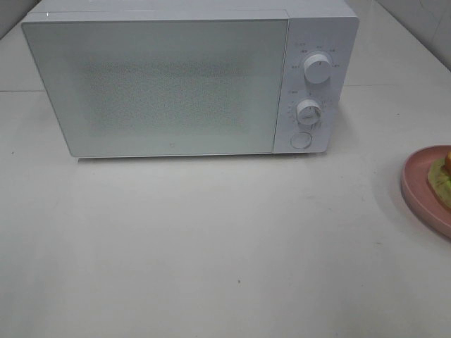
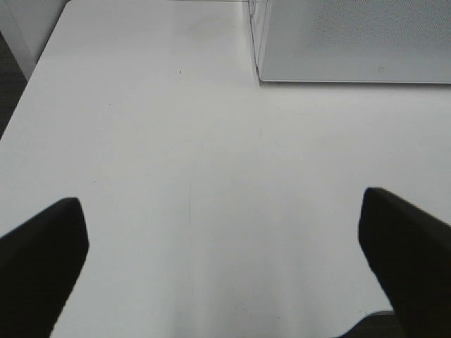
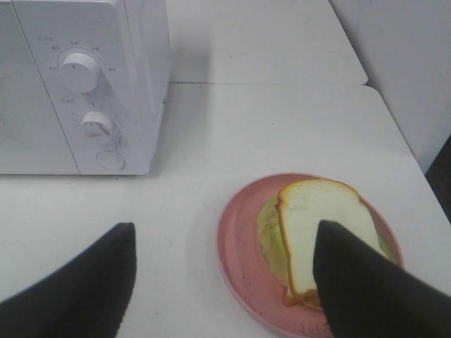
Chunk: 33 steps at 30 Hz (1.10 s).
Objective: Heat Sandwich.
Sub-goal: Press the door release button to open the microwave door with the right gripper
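The sandwich (image 3: 310, 204) lies on the pink plate (image 3: 236, 246), to the right of the microwave (image 1: 155, 84), near its knob side. The right gripper (image 3: 225, 232) is near the plate, jaws wide apart and empty. The left gripper (image 2: 222, 211), in front of the microwave's door, is also spread wide and holds nothing.

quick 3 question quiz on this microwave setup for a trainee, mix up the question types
1. True or false: the microwave door is open.
2. The sandwich lies: A) on top of the microwave B) on the plate C) inside the microwave.
3. How many knobs does the microwave have?
Key: 1 false; 2 B; 3 two.
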{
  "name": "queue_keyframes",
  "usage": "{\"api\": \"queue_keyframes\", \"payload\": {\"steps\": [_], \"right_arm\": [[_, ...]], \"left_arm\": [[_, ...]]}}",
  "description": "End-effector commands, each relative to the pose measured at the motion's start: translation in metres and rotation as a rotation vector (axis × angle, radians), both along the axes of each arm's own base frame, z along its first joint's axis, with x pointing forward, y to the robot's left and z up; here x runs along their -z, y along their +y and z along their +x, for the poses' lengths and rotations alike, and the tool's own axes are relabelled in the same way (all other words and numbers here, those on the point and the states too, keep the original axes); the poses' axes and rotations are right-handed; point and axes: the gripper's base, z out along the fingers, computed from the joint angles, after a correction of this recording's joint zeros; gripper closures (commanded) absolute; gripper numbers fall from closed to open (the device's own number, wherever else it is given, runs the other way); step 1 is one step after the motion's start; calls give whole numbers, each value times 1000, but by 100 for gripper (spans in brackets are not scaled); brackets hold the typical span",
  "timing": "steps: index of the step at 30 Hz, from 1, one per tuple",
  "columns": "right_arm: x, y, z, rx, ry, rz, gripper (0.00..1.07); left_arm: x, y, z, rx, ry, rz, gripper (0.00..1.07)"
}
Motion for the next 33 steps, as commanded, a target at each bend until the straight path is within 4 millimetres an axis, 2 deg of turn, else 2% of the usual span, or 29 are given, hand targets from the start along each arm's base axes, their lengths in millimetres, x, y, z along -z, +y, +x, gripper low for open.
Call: {"api": "queue_keyframes", "payload": {"steps": [1,14,24,33], "right_arm": [[3,0,7,1,-18,5,39],[22,4,47,-23,-62,15,39],[37,7,76,-36,-28,17,39],[49,10,112,-59,-86,27,39]], "left_arm": [[0,0,-3,-2,-31,-14,7],[0,0,-3,-2,-31,-14,7],[0,0,-3,-2,-31,-14,7],[0,0,-3,-2,-31,-14,7]]}}
